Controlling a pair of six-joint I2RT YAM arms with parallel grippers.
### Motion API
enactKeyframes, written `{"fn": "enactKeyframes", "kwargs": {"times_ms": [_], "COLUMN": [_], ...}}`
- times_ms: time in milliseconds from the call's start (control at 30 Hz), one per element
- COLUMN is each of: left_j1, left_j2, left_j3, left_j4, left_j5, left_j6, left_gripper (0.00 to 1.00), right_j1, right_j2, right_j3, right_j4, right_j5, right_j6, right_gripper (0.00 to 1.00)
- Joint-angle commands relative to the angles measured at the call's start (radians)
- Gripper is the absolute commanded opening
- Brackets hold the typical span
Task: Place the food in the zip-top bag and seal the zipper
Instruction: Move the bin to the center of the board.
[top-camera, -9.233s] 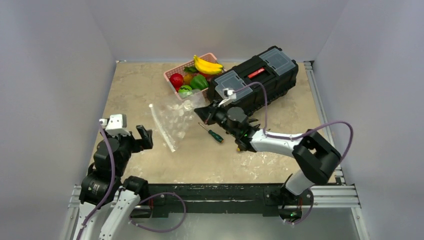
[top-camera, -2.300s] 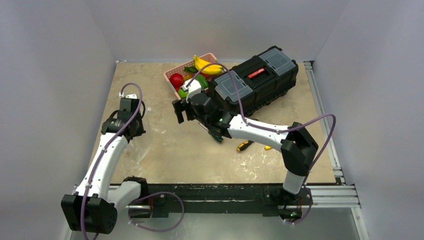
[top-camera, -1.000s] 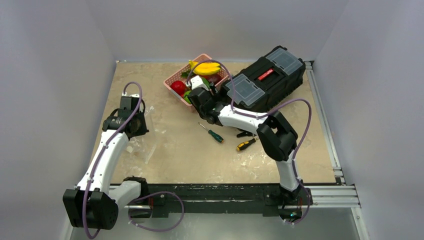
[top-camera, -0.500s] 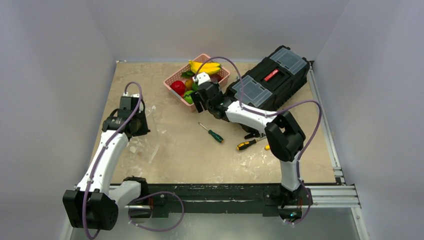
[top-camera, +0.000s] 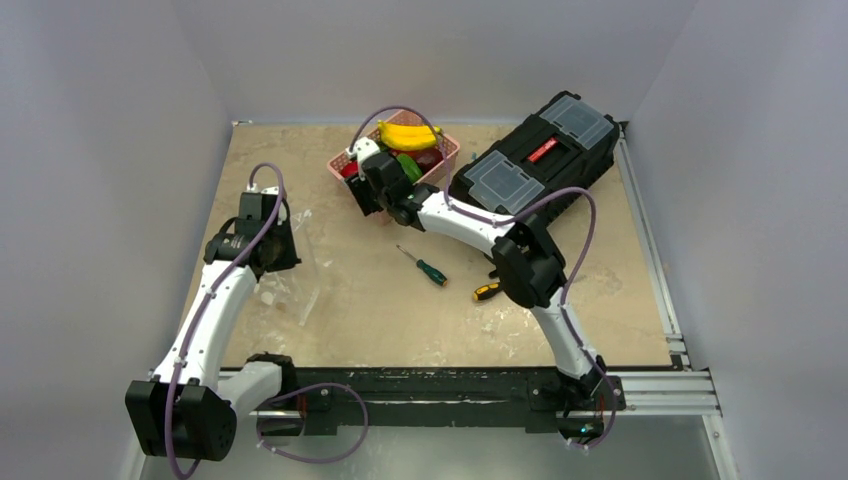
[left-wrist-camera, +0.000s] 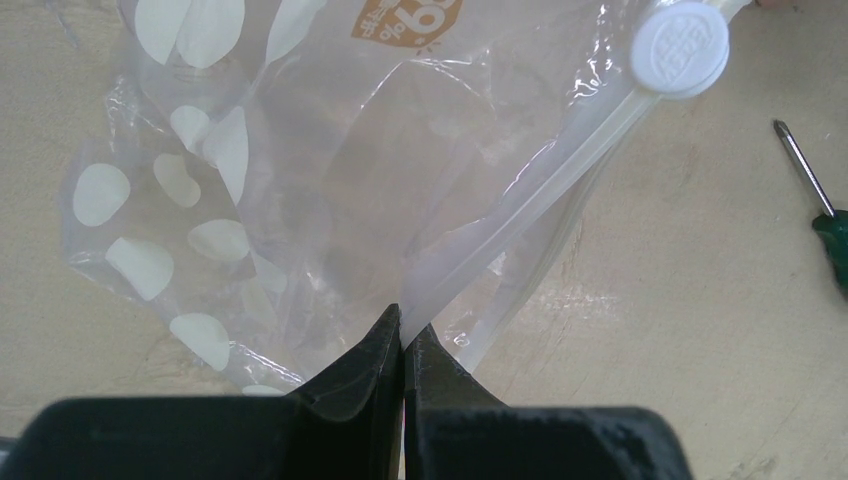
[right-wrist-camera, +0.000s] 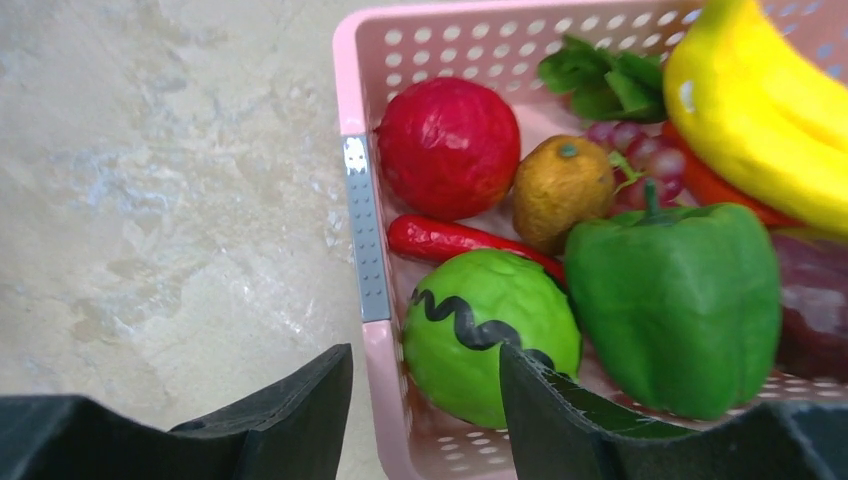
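L gripper (left-wrist-camera: 402, 332) clamped on 1 bag (left-wrist-camera: 300, 200); R gripper (right-wrist-camera: 425, 358) apart over 1 basket (right-wrist-camera: 349, 100).

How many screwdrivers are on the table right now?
2: the green-handled screwdriver lies centrally on the table; the orange-handled screwdriver sits beside the right arm, which may hide more.

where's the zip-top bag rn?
Top view: the zip-top bag is at the left side of the table, its zipper pinched in the shut left gripper, well apart from the pink basket at the far middle.
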Motion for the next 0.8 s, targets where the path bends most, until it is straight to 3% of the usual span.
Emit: {"fn": "enactKeyframes", "kwargs": {"times_ms": [0,100,233,467,600,767], "left_j1": [0.006,0.007,0.007,0.011,0.027,0.033], "left_j2": [-0.023,-0.018,-0.019,0.016,0.056,0.117], "left_j3": [0.026,0.030,0.027,0.053,0.102,0.223], "left_j4": [0.037,0.035,0.041,0.037,0.017,-0.020], "left_j5": [-0.002,0.000,-0.004,-0.018,-0.025,-0.035], "left_j6": [-0.004,-0.004,-0.006,-0.015,-0.046,-0.053], "left_gripper": [0.00,0.00,0.00,0.00,0.00,0.00], "right_j1": [0.000,0.006,0.025,0.077,0.081,0.101], "right_j2": [0.043,0.070,0.099,0.041,-0.033,-0.141], "right_j3": [0.081,0.083,0.083,-0.047,-0.154,-0.296], "right_j4": [-0.051,-0.055,-0.092,-0.069,-0.050,-0.020], "right_j5": [-0.033,-0.038,-0.008,0.061,-0.004,-0.103], "right_j6": [-0.029,-0.021,-0.019,-0.036,-0.017,0.017], "right_gripper": [0.53,0.48,0.33,0.24,0.13,0.12]}}
